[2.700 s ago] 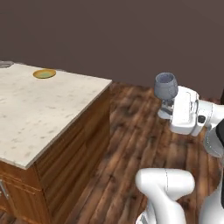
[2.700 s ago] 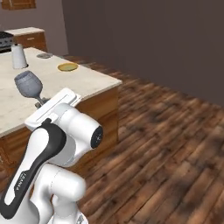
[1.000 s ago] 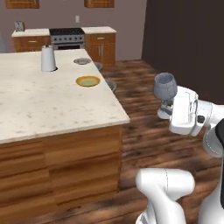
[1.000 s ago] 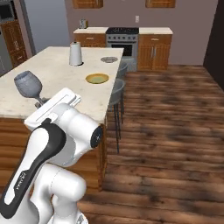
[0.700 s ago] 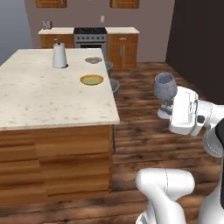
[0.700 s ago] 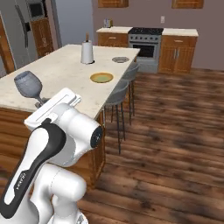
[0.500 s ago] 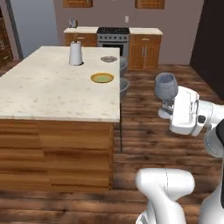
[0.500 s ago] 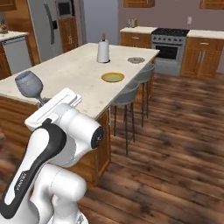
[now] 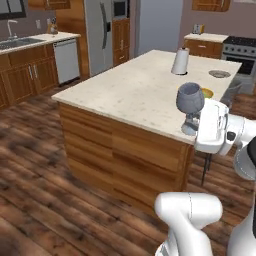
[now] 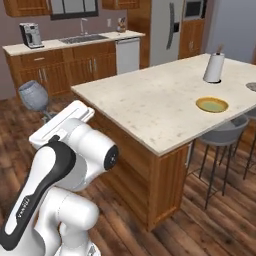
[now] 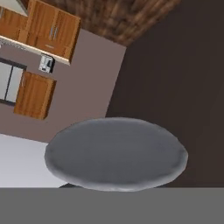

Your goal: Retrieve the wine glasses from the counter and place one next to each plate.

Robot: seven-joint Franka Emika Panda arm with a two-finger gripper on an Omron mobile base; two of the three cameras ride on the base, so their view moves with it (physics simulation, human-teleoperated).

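One wine glass, blue-grey and upright, rides above the wood floor beside the island, short of its near edge. My gripper is shut on its stem; the fingers are hidden behind the white hand. In the right base view the same wine glass stands over my gripper. The hand view has its foot right in front of the lens. The orange-rimmed plate lies on the island near the stools, and the grey plate lies farther along. The counter with its sink runs along the back wall.
The island has a wood-panelled end facing me and carries a paper-towel roll. Grey stools stand along its right side. A coffee machine sits on the counter, with a dishwasher and tall fridge beyond. Open floor lies to the left.
The whole scene has swung as the base moved: the island now shows from another side, and the sink counter and fridge have come into view. The arm and the held glass keep their pose.
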